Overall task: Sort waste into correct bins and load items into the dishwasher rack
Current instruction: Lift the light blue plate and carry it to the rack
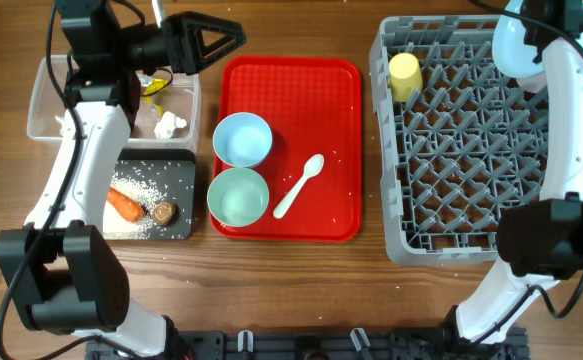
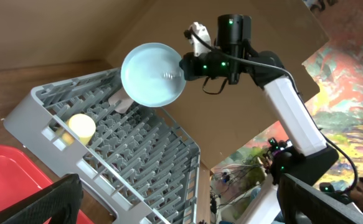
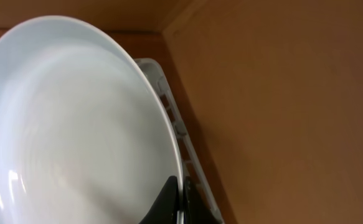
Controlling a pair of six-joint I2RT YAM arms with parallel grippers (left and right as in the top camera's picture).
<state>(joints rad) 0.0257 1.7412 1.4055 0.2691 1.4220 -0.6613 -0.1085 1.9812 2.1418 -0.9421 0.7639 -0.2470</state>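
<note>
Left gripper (image 1: 221, 40): the jaws are spread wide and hold nothing. It hangs in the air toward 11 o'clock of the table, over the gap between the clear tub (image 1: 37, 110) and the red tray (image 1: 291, 80), and points to 3 o'clock.
Right gripper (image 2: 183, 64): it is clamped tight on the rim of the light blue plate (image 2: 151, 74), held on edge in the air above the 1 o'clock corner of the dishwasher rack (image 1: 471, 150).
Rack edges: the grey wall runs close to the table's 3 o'clock side. The yellow cup (image 1: 404, 76) sits near the rack's 11 o'clock corner, with open pegs across the rest.
Red tray edges: a raised lip runs all round. The light blue bowl (image 1: 242, 138) and mint bowl (image 1: 238, 196) lie by the 9 o'clock lip, and the white spoon (image 1: 299, 186) is just beside them toward 3 o'clock.
Clear tub: the crumpled tissue (image 1: 171, 125) and silver-yellow wrapper (image 1: 155, 86) lie inside, partly under the left arm.
Black tray (image 1: 183, 170): it sits at 6 o'clock of the tub and holds the carrot (image 1: 124, 204), brown lump (image 1: 164, 211) and rice (image 1: 136, 185).
Open room: a strip of wood shows between the red tray and the rack, and a wider band lies along 6 o'clock.
Surface: a brown wooden table (image 1: 291, 290).
Room: a brown board stands behind the rack, with brightly painted clutter past it.
</note>
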